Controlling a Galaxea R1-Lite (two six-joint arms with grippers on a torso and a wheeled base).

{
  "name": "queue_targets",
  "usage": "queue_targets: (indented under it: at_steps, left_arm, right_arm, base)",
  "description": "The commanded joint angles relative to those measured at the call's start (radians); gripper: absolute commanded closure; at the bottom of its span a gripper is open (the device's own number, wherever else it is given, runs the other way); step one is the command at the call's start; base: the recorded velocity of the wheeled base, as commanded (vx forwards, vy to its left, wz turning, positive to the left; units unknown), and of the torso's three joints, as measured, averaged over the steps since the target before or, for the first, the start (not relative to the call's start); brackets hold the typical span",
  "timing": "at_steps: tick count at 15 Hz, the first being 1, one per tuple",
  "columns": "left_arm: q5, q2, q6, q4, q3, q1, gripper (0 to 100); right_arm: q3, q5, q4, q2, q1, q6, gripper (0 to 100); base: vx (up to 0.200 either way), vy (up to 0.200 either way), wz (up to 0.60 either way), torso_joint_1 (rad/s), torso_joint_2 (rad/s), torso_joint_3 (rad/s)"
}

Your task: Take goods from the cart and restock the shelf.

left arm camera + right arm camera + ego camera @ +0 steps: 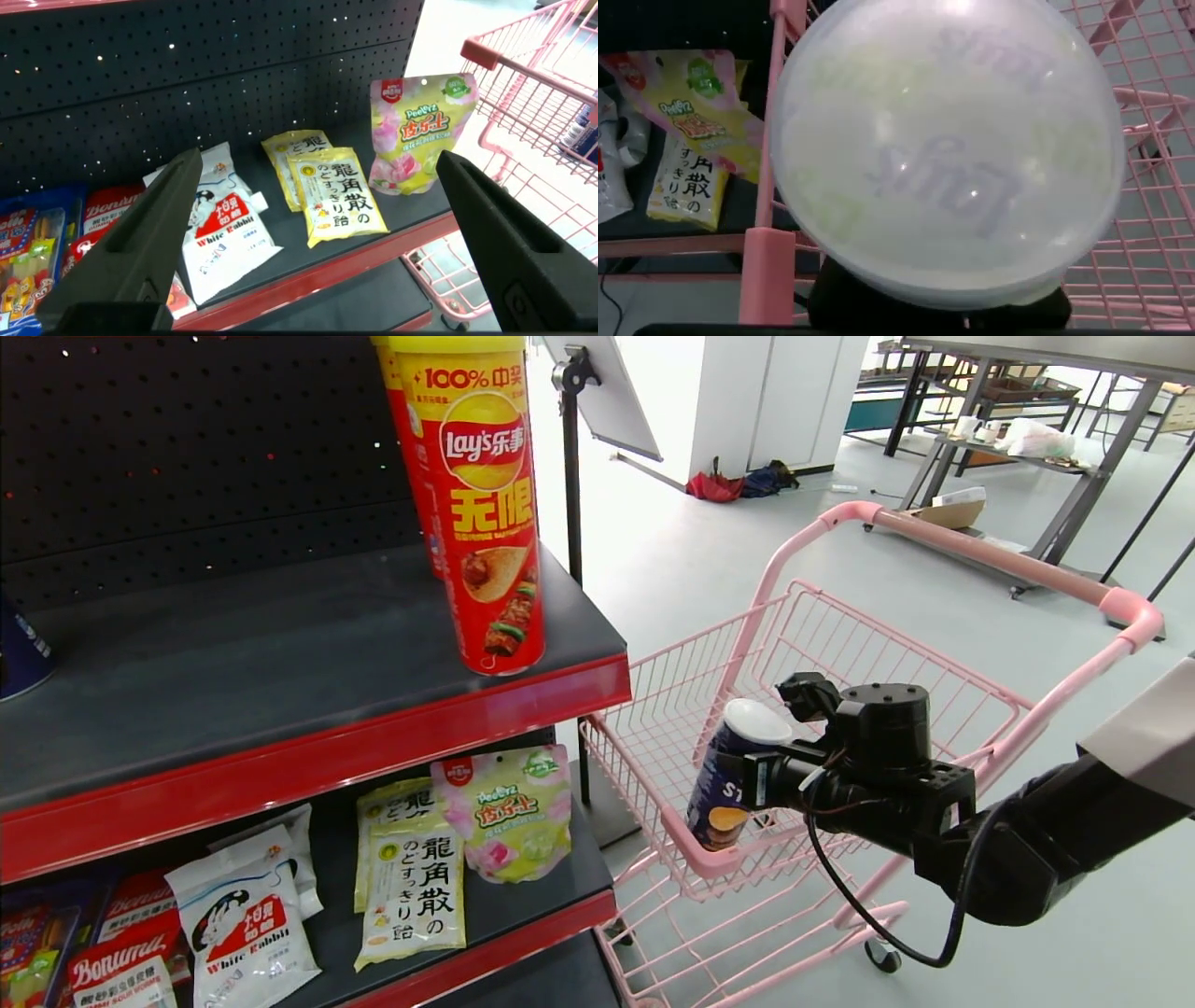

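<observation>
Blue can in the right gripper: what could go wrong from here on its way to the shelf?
1. The blue can, tilted in the right gripper, has its base low by the cart rim; a sideways move may snag it.
2. The red can stands at the upper shelf front corner nearest the cart; the arriving can or arm could topple it.

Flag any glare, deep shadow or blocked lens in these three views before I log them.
Head view: the pegboard and lower shelf sit dark against the bright floor beyond the cart. Left wrist view: lit pinpoints speckle the pegboard; the open left tool darkly frames both sides. Right wrist view: the lid of the chip can crowds the lens, carrying glints.
</observation>
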Motion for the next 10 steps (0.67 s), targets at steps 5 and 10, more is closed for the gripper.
queue_targets:
  at_steps: [5,10]
  left_arm:
    - [0.000,0.001,0.000,0.000,-0.002,0.000,0]
    - [0.000,0.001,-0.002,0.000,-0.002,0.000,0]
  right_arm:
    - [-0.225,-0.062,0.106,-0.122,-0.014,-0.058,100]
    - [-0.406,-0.143,0.640,-0.475,-0.080,-0.172,100]
  base:
    - [0.000,0.000,0.00,0.000,0.00,0.000]
    - [0.000,0.000,0.00,0.000,0.00,0.000]
